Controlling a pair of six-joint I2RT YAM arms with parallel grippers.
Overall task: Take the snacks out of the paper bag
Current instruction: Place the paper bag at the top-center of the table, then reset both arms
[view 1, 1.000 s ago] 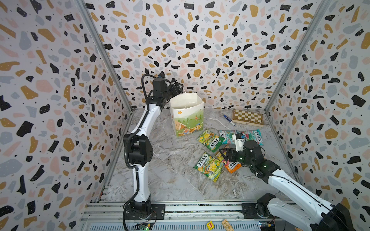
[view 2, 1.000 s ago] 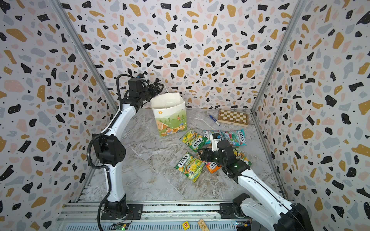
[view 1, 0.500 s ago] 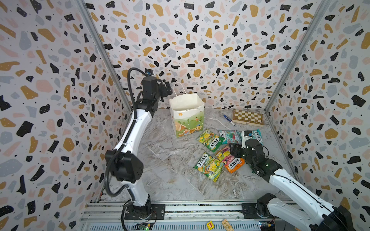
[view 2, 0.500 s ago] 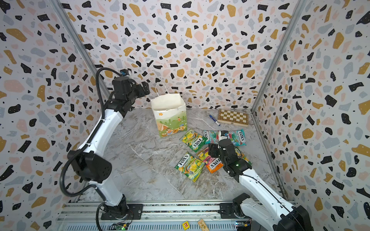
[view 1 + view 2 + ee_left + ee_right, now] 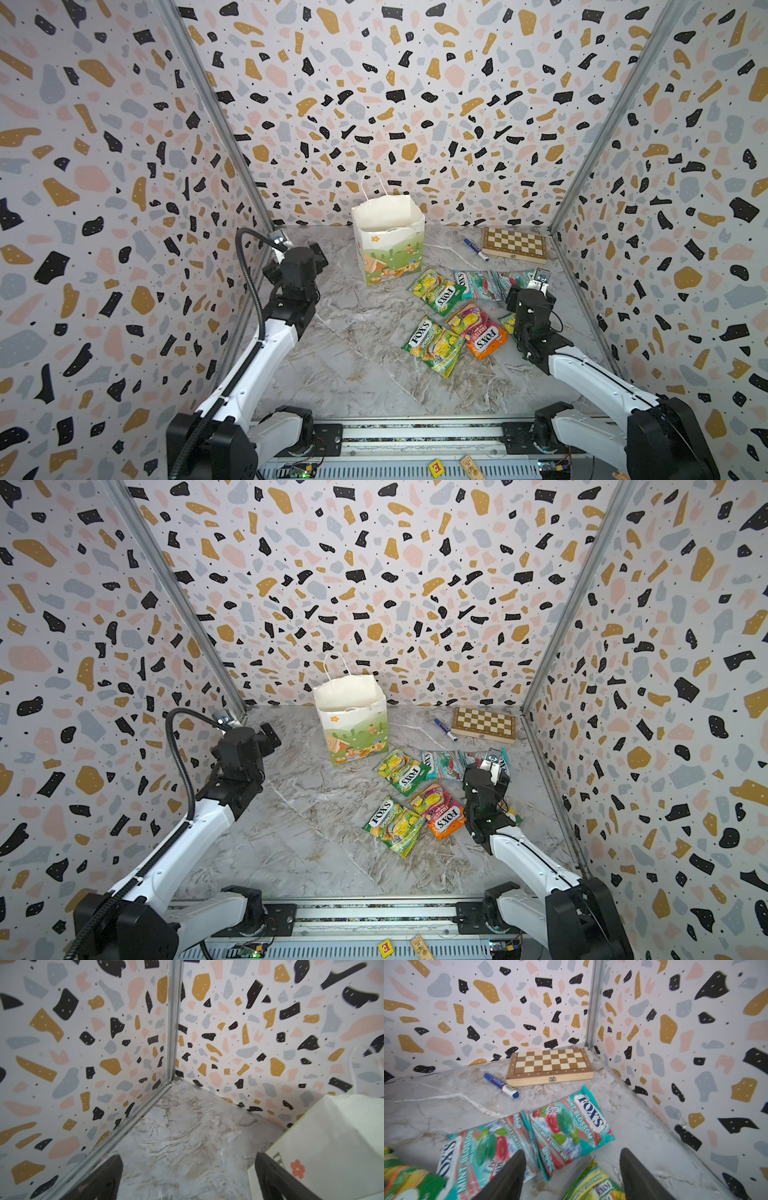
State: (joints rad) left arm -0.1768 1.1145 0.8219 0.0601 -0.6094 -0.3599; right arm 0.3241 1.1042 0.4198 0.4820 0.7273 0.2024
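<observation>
I am holding my left tool (image 5: 187, 1159) and right tool (image 5: 572, 1152) released; FOX'S pouches (image 5: 438, 291) are looking light, slippery (pinch a sealed edge).

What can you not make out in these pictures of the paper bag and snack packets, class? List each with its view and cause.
- Inside bottom of the paper bag, both top views: hidden by its front wall.
- Green-yellow packet, both top views: mostly behind the right arm.
- Same bag, left wrist view: cut off by the picture's edge.

Marble tabletop (image 5: 353, 386): bag (image 5: 388, 253), snacks (image 5: 437, 291), chessboard (image 5: 514, 243), marker (image 5: 476, 249)
</observation>
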